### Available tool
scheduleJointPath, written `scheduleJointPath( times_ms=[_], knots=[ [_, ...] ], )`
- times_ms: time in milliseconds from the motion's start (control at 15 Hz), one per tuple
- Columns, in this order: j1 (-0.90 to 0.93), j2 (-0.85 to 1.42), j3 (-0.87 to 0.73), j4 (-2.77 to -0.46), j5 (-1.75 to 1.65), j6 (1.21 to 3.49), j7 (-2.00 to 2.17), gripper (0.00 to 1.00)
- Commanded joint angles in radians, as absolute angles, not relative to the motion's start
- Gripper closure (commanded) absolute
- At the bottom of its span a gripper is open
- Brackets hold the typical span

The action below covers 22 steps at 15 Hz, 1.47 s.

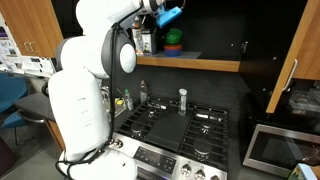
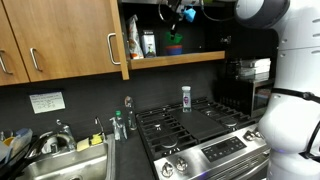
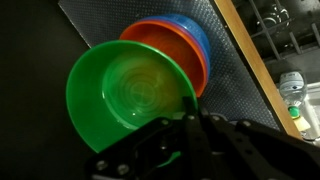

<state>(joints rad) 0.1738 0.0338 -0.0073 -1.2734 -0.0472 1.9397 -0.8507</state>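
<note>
1. The claw (image 1: 165,17) hangs up at the shelf (image 1: 205,64) above the stove (image 1: 185,125), just over three bowls. In both exterior views it looks to be at the green one.
2. The claw's fingers are nearly together with a small gap. In the wrist view its tip (image 3: 190,118) lies across the near rim of the green bowl (image 3: 130,90). The rim seems to be between the fingers, so it appears to hold the bowl.
3. The orange and blue bowls sit on a grey liner (image 3: 100,20) on the shelf; the green one is held above them. The green bowl overlaps the orange bowl (image 3: 172,36), which overlaps the blue bowl (image 3: 204,45). Whether the lower two are nested or only lean on one another cannot be told. In an exterior view they show as one small coloured pile (image 2: 174,44) beside some bottles (image 2: 148,43).
4. Done so far, judging from how things lie: the arm is up at shelf height, with the claw gripping the green bowl.
5. Left, by the same judgement: lowering the green bowl into the other two and letting go. The green bowl is held up, and only the other two are on the shelf.
6. On the stove below stands a small bottle (image 2: 186,97), well apart from the claw.
</note>
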Motion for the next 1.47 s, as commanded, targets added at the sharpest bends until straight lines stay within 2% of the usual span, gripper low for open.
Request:
scheduleJointPath(
  times_ms=[0,533,600,667,800,1267,1400],
  knots=[
    [0.171,0.039,-0.009,-1.283,-0.050,1.958,-0.848,0.99],
    [0.170,0.022,-0.008,-1.325,-0.035,1.951,-0.894,0.99],
    [0.171,0.020,-0.008,-1.328,-0.043,1.942,-0.896,0.71],
    [0.170,0.019,-0.008,-1.330,-0.044,1.936,-0.904,0.71],
    [0.171,0.014,-0.008,-1.335,-0.047,1.931,-0.915,0.60],
    [0.176,-0.005,-0.004,-1.324,-0.062,1.908,-0.940,0.11],
    [0.178,-0.022,0.000,-1.316,-0.057,1.885,-0.945,0.01]
  ],
)
